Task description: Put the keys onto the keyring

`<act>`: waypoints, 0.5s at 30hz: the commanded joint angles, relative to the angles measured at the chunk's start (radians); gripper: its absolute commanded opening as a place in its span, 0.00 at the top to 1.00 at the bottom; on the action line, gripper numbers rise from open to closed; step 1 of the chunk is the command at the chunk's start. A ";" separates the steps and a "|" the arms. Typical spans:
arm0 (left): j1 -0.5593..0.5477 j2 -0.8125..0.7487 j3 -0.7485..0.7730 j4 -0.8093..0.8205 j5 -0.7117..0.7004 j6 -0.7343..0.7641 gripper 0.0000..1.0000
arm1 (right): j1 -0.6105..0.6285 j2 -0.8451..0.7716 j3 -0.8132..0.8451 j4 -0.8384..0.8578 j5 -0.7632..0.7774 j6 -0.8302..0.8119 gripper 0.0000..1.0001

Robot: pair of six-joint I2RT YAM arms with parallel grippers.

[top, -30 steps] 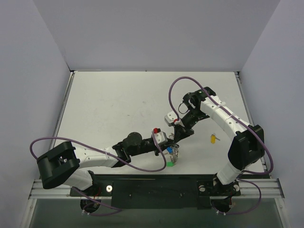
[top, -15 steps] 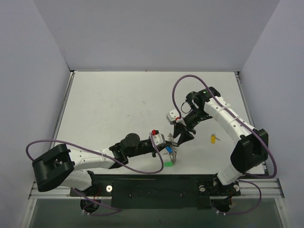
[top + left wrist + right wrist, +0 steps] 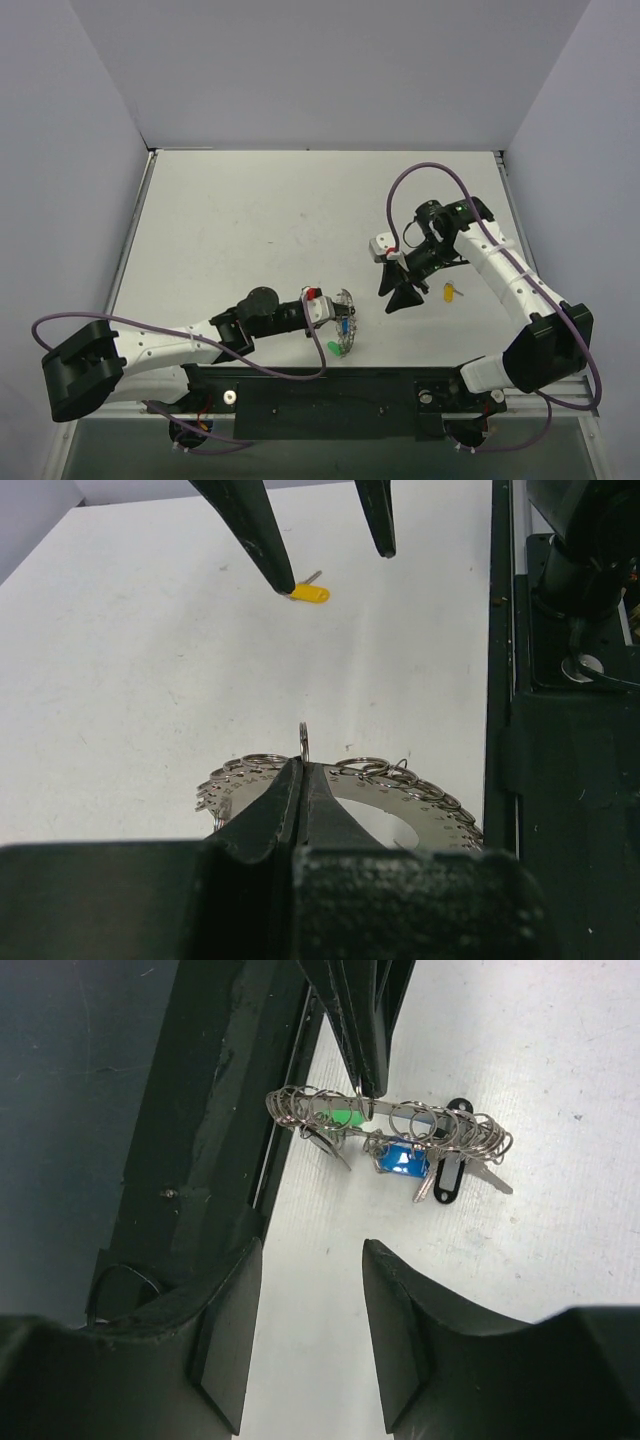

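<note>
My left gripper (image 3: 338, 312) is shut on the rim of the keyring (image 3: 346, 322), a silvery loop edged with small rings, and holds it on edge near the table's front. In the left wrist view the shut gripper (image 3: 303, 764) pinches the keyring (image 3: 432, 806). The blue key (image 3: 343, 326) and the green key (image 3: 333, 347) hang on it. The right wrist view shows the keyring (image 3: 400, 1117), the green key (image 3: 345, 1117) and the blue key (image 3: 403, 1160). The yellow key (image 3: 451, 292) lies loose on the table, beside my open, empty right gripper (image 3: 400, 296). It also shows in the left wrist view (image 3: 311, 593).
A black tag (image 3: 447, 1178) and a plain metal key hang from the keyring too. The black base rail (image 3: 330, 390) runs along the table's near edge, just in front of the ring. Grey walls stand on three sides.
My left arm has drawn the keyring back to the left and toward the near edge. My right gripper has moved right, away from the ring, toward the yellow key.
</note>
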 commanded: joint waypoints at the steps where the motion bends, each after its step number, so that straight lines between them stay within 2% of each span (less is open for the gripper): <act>1: 0.003 -0.032 0.044 -0.006 0.005 0.003 1.00 | 0.034 -0.012 -0.008 0.017 -0.041 0.029 0.60; 4: 0.009 -0.027 0.087 -0.043 0.005 -0.099 1.00 | 0.084 -0.018 0.015 0.084 0.031 0.089 0.60; 9: 0.053 -0.026 0.120 -0.069 -0.003 -0.313 1.00 | 0.098 -0.005 0.101 0.140 0.107 0.161 0.59; 15: 0.096 -0.019 0.151 -0.093 0.028 -0.477 1.00 | 0.118 0.017 0.080 0.183 -0.057 0.138 0.57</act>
